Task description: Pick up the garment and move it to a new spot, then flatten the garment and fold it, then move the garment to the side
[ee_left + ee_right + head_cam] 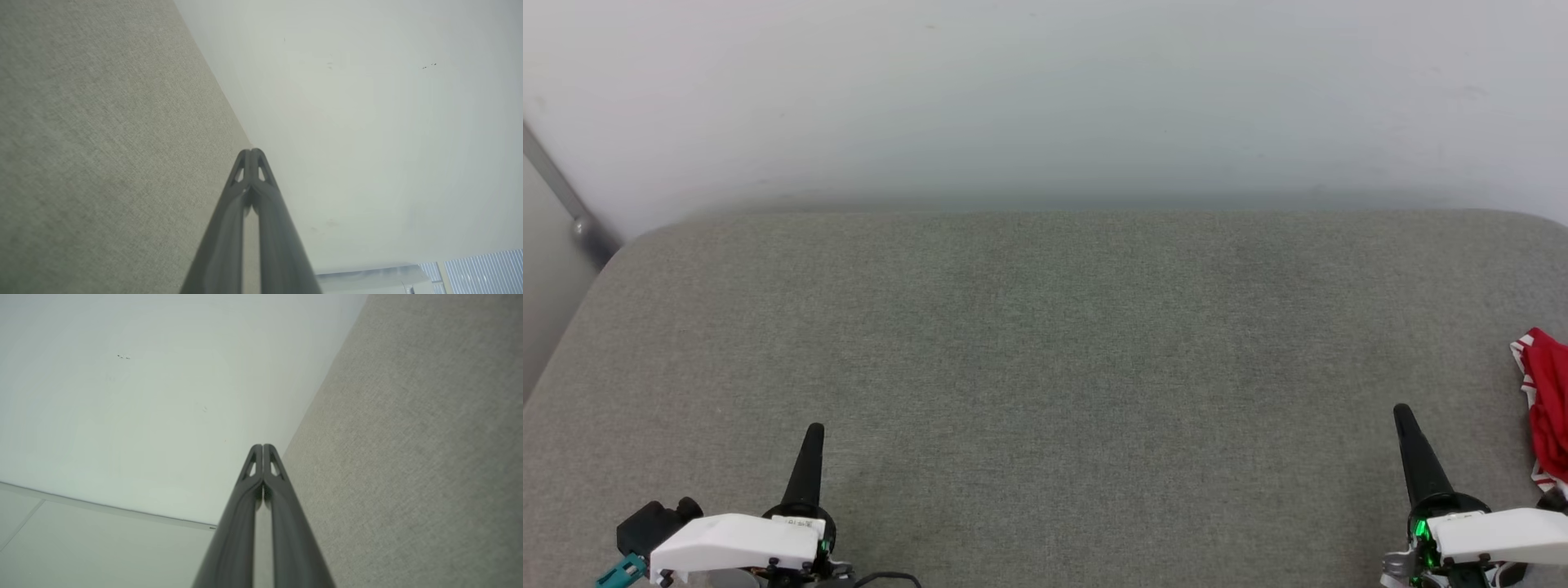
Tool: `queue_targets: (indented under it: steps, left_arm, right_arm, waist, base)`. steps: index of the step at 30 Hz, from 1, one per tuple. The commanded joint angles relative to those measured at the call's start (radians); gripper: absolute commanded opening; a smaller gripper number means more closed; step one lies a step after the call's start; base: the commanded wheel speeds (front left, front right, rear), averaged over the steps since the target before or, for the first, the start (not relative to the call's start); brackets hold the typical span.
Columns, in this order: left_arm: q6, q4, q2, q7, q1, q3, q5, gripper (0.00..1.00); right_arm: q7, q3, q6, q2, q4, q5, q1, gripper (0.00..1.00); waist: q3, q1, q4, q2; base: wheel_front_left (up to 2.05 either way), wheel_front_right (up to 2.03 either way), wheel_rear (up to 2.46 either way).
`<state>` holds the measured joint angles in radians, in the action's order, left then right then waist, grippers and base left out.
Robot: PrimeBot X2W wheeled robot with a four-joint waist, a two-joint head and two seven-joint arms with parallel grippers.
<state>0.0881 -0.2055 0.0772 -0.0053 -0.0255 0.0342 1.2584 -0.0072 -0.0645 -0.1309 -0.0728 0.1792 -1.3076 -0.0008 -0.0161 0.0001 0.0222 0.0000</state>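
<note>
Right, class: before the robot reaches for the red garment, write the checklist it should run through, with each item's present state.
1. Garment found: ok, the garment lies on the grey surface at the head view's right edge.
2. Garment wholly in view: not ok, that edge cuts it off.
3. Garment flat: not ok, bunched.
4. Left gripper free: ok, shut on nothing.
5. Right gripper free: ok, shut on nothing.
6. Jaws ready to grasp: not ok, both shut.
</note>
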Motion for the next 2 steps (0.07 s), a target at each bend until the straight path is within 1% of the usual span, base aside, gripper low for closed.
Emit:
queue_targets:
  steps: [1,2]
  left_arm:
    - [0.006,0.001,0.001,0.005,-0.020,0.004,0.025,0.00]
    - [0.008,0.000,0.001,0.009,-0.023,0.005,0.035,0.00]
  right_arm:
    - [0.007,-0.003,0.000,-0.007,0.000,-0.024,-0.029,0.00]
    - [0.010,-0.004,0.000,-0.007,0.002,-0.032,-0.032,0.00]
  waist:
    - [0.001,-0.0001,-0.001,0.0000]
    - [0.001,-0.0001,-0.001,0.0000]
  base:
    - [0.00,0.00,0.00]
    - [0.00,0.00,0.00]
